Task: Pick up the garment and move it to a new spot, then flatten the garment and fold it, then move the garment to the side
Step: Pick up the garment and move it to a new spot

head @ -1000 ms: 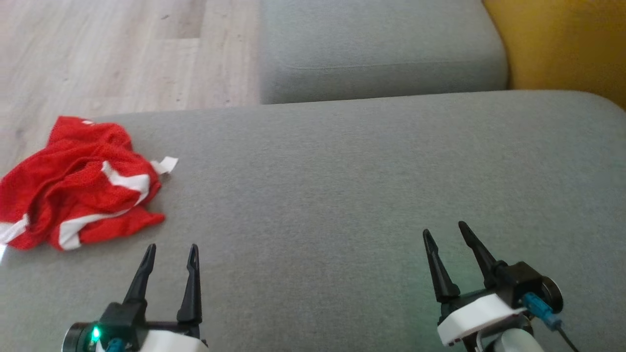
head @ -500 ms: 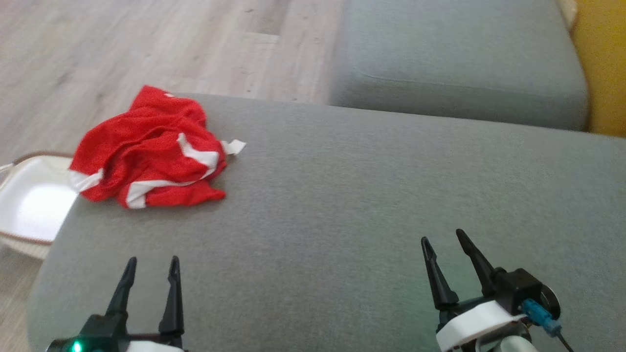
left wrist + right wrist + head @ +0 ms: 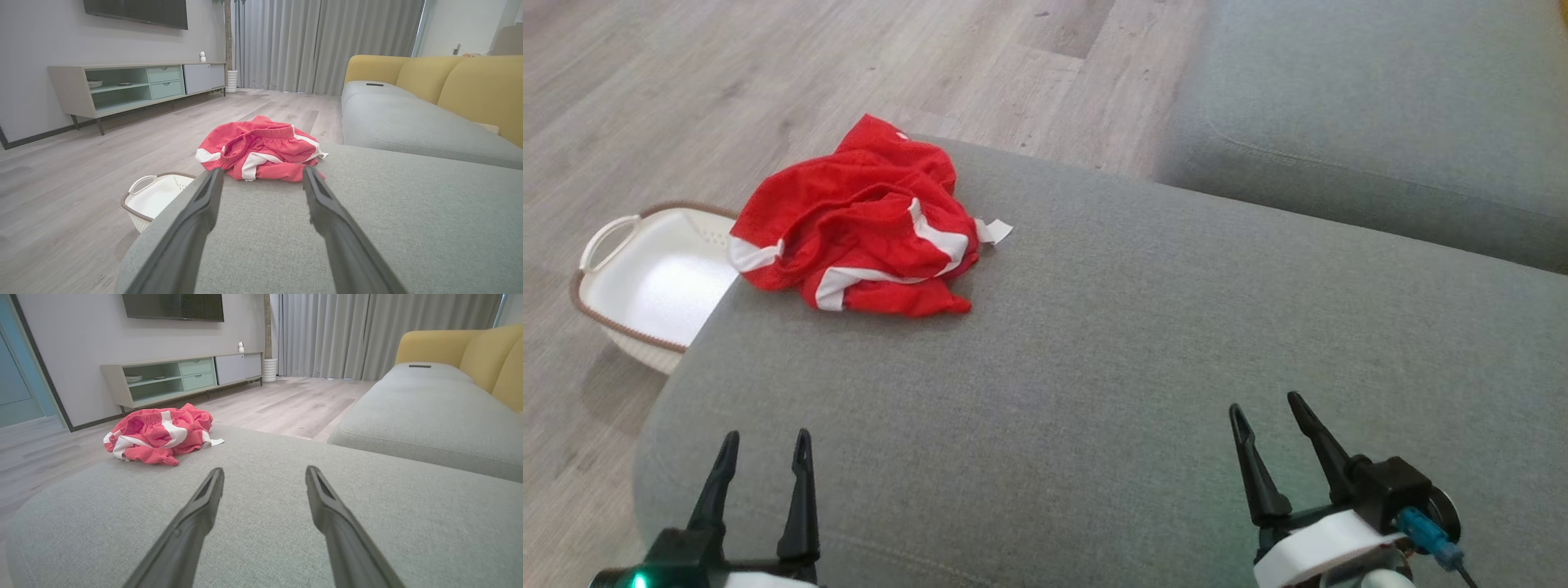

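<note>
Nearest the camera, two black two-fingered pincers hover just above a grey sofa cushion (image 3: 1094, 351). The left gripper (image 3: 767, 435) sits at seven o'clock in the head view and the right gripper (image 3: 1264, 403) at five o'clock. Both have their fingers spread apart and hold nothing.

Farther out, at about eleven o'clock in the head view, a crumpled pair of red shorts (image 3: 866, 224) with white stripes lies on the cushion's far left corner, close to its edge. From the left gripper the shorts lie almost dead ahead, at twelve to one o'clock; from the right gripper they lie at ten o'clock and well apart. The left arm is judged the nearer one for the pickup. The heap is wider than it is deep, its long axis running roughly nine to three o'clock.

A small white tag (image 3: 995, 231) sticks out at the heap's three o'clock side; no writing or brand can be read.

Beyond the edge, at nine o'clock, a white basket (image 3: 662, 286) stands on the wood floor (image 3: 768, 73).
</note>
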